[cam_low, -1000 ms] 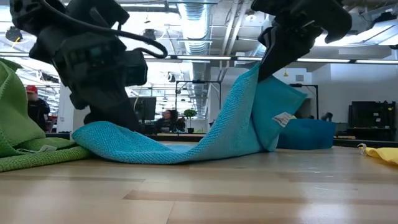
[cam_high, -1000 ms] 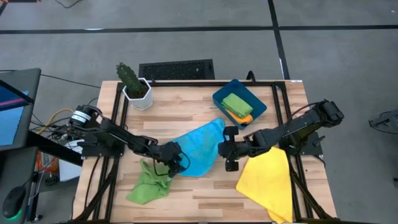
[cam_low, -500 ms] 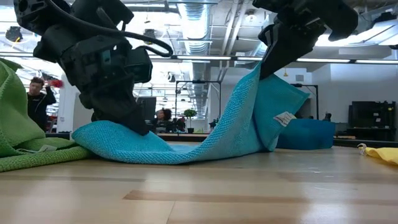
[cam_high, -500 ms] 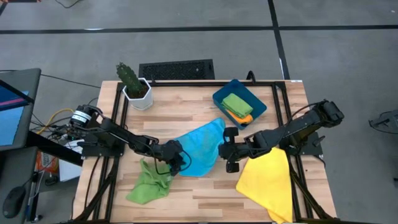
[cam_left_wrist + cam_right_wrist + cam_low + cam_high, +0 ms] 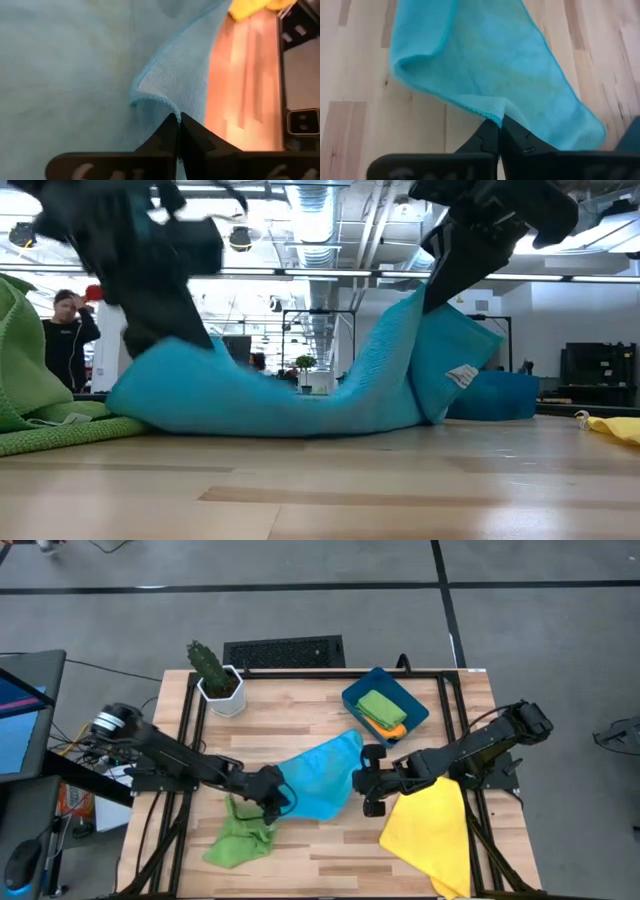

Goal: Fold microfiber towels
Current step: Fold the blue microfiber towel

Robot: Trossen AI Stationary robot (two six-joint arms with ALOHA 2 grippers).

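Note:
The light blue towel (image 5: 318,776) lies mid-table, strung between my two grippers. My left gripper (image 5: 279,792) is shut on its near-left end, and my right gripper (image 5: 362,778) is shut on its right end. In the low view both ends are raised and the sagging middle (image 5: 300,418) rests on the wood. A crumpled green towel (image 5: 240,835) lies on the table just near of my left gripper. A yellow towel (image 5: 430,830) lies spread at the near right, its near corner over the table's edge. My left gripper (image 5: 178,119) pinches the blue towel's hemmed edge at a small fold (image 5: 156,102) between its two fingers. It comes slanting down from the table's left. That end is lifted off the table (image 5: 165,365); the cloth sags slack toward the middle. My right gripper (image 5: 498,124) pinches the towel's hemmed edge (image 5: 495,111) between its two fingers, slanting down from the table's right. That end hangs raised below the fingers (image 5: 440,300), with a white tag (image 5: 461,375) showing. The cloth falls from there to the table.
A dark teal bin (image 5: 418,710) at the far right holds a green towel (image 5: 382,705) on an orange one (image 5: 385,728). A potted cactus (image 5: 213,675) stands at the far left. Bare wood lies along the near edge between the green and yellow towels.
My left gripper has risen and drawn slightly toward the table's left, taking the blue towel's left end up off the table. The towel's middle stays on the wood, and the end in my right gripper stays raised.

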